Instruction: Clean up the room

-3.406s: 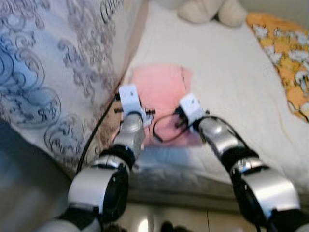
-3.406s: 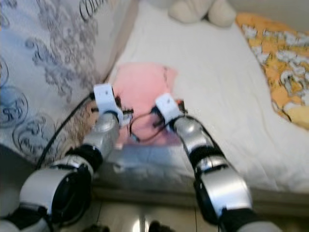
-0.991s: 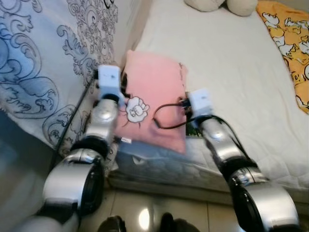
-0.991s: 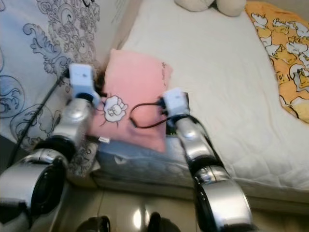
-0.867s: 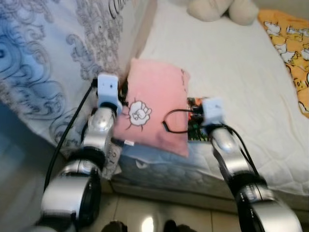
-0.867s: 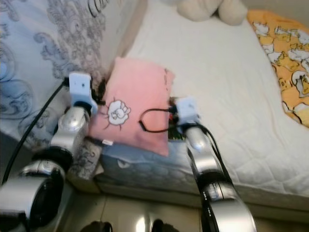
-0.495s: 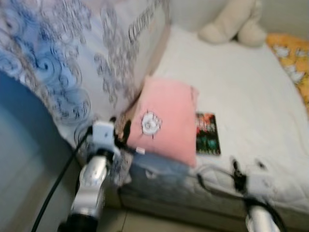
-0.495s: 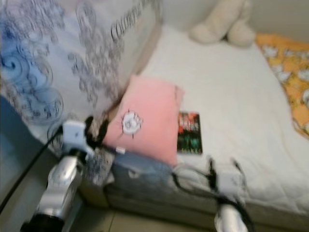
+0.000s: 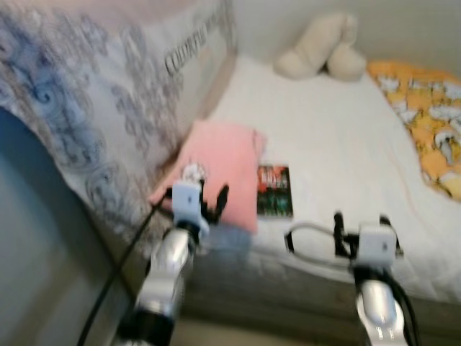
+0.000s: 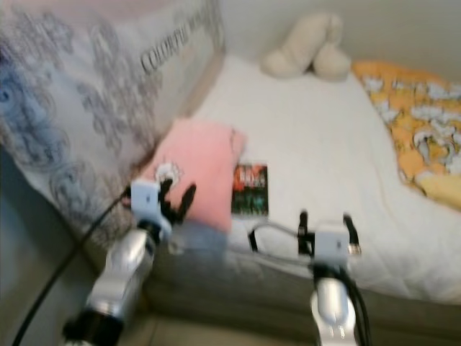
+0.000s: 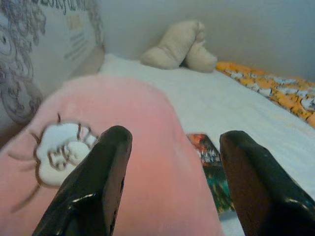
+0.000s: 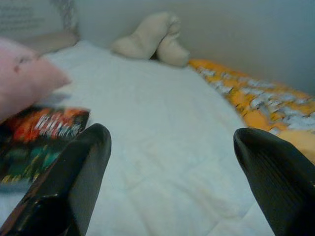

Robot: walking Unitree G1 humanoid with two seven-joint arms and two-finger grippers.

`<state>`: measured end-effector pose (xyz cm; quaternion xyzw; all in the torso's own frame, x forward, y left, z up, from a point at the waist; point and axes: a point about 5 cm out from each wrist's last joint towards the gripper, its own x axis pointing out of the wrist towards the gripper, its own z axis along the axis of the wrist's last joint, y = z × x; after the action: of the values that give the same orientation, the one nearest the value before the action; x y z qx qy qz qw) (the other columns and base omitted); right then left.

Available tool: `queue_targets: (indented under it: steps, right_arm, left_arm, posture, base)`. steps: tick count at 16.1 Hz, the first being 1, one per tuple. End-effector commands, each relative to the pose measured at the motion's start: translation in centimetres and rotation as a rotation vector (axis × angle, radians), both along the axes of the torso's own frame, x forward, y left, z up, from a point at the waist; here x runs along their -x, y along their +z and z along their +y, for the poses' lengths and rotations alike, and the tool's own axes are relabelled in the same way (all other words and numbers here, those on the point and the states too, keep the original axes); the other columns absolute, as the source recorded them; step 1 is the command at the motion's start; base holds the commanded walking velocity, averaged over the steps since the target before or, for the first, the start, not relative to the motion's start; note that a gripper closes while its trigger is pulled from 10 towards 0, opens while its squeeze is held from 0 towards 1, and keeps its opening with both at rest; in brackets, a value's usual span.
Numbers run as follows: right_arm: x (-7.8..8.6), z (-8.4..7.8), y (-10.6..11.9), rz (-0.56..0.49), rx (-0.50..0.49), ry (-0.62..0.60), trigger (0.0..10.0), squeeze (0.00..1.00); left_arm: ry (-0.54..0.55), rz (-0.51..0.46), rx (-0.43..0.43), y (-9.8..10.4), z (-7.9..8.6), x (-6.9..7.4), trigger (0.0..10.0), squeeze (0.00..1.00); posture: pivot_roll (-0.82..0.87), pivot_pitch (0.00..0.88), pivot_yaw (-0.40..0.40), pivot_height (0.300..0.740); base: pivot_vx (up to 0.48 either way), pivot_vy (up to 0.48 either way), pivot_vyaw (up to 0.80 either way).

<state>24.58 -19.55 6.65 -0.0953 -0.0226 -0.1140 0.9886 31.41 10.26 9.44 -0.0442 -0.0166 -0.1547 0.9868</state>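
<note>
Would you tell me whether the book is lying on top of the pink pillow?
No, the book lies flat on the white mattress beside the pink pillow, not on top of it.

Both arms up in lower part of eye views, silver forearms w/ white wrist blocks. Left gripper (image 9: 209, 202) lower left of centre, fingers spread apart, holding nothing. Right gripper (image 9: 358, 222) lower right, fingers wide apart & pointing up-frame, black cable looping off its wrist toward frame centre
</note>
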Motion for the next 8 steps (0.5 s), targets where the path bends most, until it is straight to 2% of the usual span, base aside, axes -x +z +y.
queue_targets:
  steps: [1, 3, 6, 8]
  right_arm:
    - [-0.3, 0.2, 0.1, -0.001, -0.008, 0.004, 10.0, 1.0]
    - [-0.1, 0.4, -0.1, 0.018, -0.008, 0.015, 10.0, 1.0]
    - [-0.2, 0.5, -0.5, 0.044, -0.018, 0.024, 10.0, 1.0]
    - [-1.2, 0.4, -0.9, 0.087, -0.115, -0.012, 10.0, 1.0]
  left_arm:
    - [0.014, 0.007, -0.007, -0.2, 0.4, -0.1, 10.0, 1.0]
    - [0.004, 0.017, -0.031, -0.3, 0.4, -0.4, 10.0, 1.0]
    - [0.015, 0.025, -0.047, -0.1, 0.6, -1.0, 10.0, 1.0]
    - [0.009, 0.038, -0.032, -0.1, 0.6, -1.4, 10.0, 1.0]
  posture:
    - [0.11, 0.0, 0.0, 0.74]
    - [0.11, 0.0, 0.001, 0.74]
    - [0.11, 0.0, 0.002, 0.74]
    - [0.11, 0.0, 0.004, 0.74]
  base:
    - [0.0, -0.454, 0.0]
    - [0.0, -0.433, 0.0]
    - [0.252, -0.404, 0.0]
    - [0.263, -0.399, 0.0]
